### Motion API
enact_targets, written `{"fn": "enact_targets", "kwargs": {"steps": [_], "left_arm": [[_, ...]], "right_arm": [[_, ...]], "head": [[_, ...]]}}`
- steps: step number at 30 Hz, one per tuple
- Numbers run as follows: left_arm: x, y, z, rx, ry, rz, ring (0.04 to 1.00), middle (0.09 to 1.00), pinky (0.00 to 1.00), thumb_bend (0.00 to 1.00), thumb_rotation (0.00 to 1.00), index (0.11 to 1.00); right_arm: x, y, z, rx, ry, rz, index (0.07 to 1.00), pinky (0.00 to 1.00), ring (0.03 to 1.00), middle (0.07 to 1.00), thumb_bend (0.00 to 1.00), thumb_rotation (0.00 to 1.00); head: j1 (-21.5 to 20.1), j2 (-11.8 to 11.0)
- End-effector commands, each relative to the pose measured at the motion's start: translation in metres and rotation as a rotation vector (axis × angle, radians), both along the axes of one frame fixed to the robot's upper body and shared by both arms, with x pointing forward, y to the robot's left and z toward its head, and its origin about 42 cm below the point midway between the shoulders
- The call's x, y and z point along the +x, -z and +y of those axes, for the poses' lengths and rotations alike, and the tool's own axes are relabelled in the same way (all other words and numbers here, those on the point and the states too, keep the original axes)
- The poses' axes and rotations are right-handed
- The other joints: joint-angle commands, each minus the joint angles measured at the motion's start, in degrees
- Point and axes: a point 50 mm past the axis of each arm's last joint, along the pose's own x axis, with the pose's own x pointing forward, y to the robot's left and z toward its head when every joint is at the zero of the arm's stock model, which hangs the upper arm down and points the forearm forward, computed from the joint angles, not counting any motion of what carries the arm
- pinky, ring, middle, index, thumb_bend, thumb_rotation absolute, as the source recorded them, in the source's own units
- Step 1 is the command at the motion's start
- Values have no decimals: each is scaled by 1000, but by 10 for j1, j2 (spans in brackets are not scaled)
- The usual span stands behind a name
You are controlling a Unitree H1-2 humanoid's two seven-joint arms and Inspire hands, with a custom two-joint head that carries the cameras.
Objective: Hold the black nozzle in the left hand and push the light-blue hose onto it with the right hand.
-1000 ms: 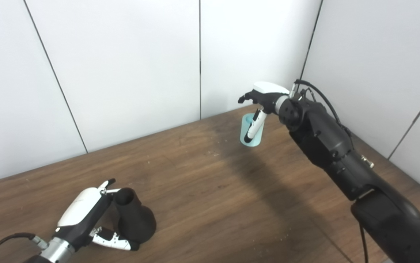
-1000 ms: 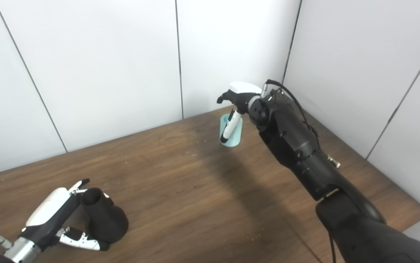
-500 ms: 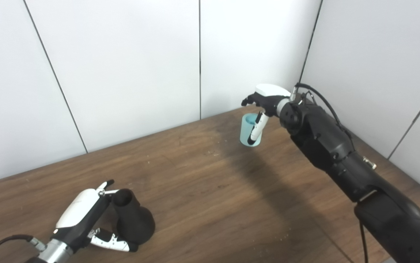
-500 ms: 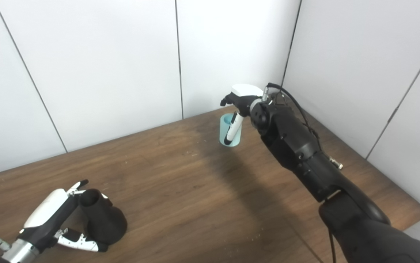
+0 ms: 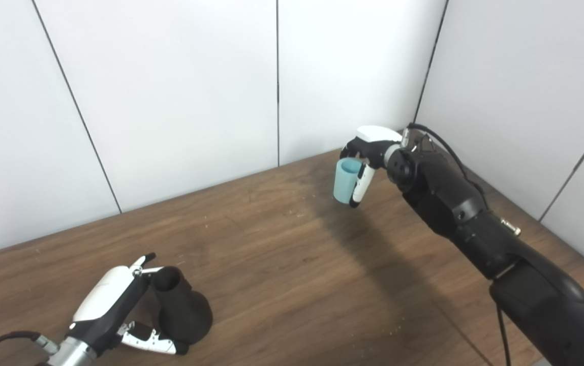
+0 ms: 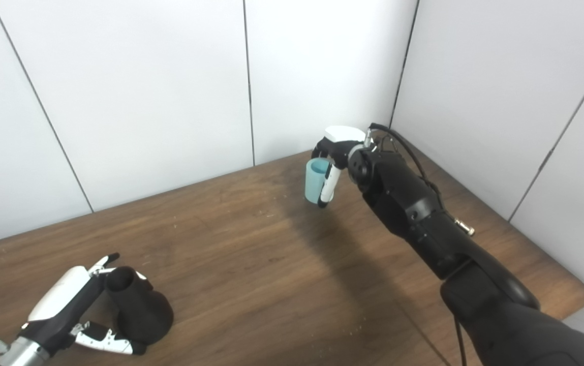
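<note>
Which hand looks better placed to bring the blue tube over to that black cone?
Right: the right hand is open around the light-blue hose, while the left hand grips the black nozzle.

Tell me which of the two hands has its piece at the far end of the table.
The right hand: it is open around the light-blue hose by the far wall. The left hand holds the black nozzle at the near edge.

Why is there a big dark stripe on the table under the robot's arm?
That's a shadow. In both eye views the right arm blocks the light, so a soft dark band crosses the table beneath the blue hose at the open right hand. Both pictures look sharp, without glare.
</note>
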Motion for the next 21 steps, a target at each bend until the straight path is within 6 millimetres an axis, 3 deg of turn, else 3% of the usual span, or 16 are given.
{"fn": "enact_targets", "kwargs": {"steps": [1,10,21], "left_arm": [[-11,32,31,159,-37,118,599,489,1000,526,0,481],[-10,30,32,176,-44,119,591,481,1000,526,0,485],[-10,26,32,182,-47,124,590,481,1000,526,0,485]], "right_arm": [[11,-35,2,-12,-7,-106,786,682,828,830,852,87],[14,-32,10,-26,-29,-129,781,670,800,807,849,83],[13,-27,8,-26,-38,-144,732,522,642,710,809,14]], "head": [[0,2],[3,4],[3,8]]}}
